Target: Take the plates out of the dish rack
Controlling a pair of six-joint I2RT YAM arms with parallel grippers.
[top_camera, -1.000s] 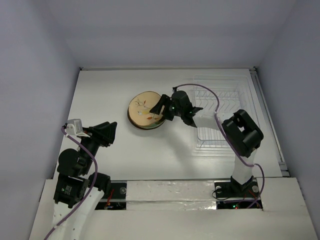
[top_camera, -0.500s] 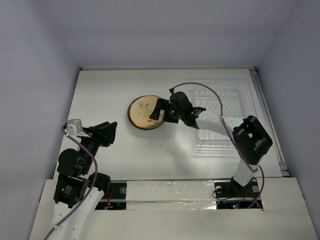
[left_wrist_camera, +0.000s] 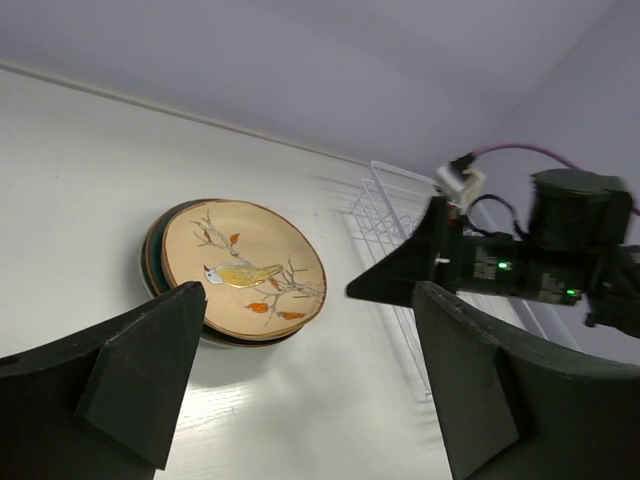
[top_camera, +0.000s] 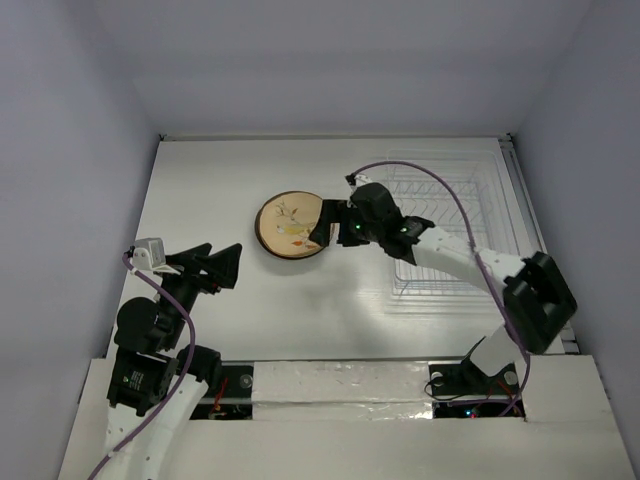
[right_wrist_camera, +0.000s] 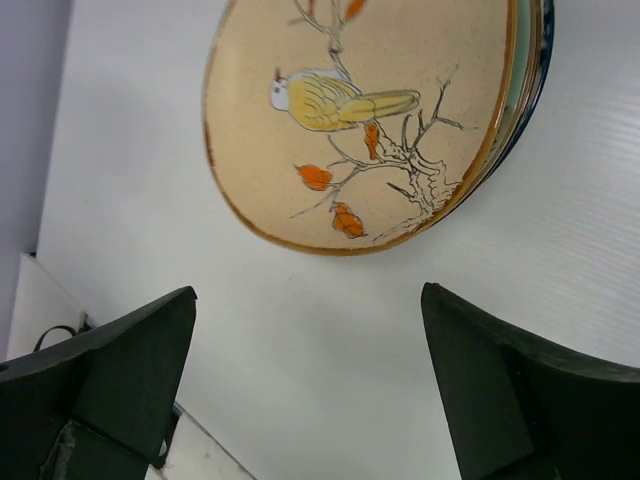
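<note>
The right arm has stretched out lower and longer since the earlier view, and the right gripper (top_camera: 322, 226) has let go of the plate stack. The left gripper (top_camera: 222, 255) has spread its fingers wider.

The right gripper's two black fingers now stand wide apart and hold nothing. They are just right of the stack, at its right edge. In the right wrist view the right gripper (right_wrist_camera: 308, 300) frames bare table, with the stack just beyond the fingertips.

The left gripper is also spread and holds nothing. It hovers near the left front of the table, well apart from the stack, and its camera looks toward it between the fingers (left_wrist_camera: 150, 360).

The round dinner plates (top_camera: 288, 224) lie flat in one stack near the middle of the white table (top_camera: 200, 180). The tan plate with a yellow bird on a branch and orange leaves (right_wrist_camera: 370, 110) is on top. A mint green rim (right_wrist_camera: 519, 90) and a dark teal rim (right_wrist_camera: 541, 50) peek out beneath it.

The rectangular dish rack of thin white wire (top_camera: 455, 185) sits on the right side of the table, right of the stack. The right arm crosses over its near left part.
</note>
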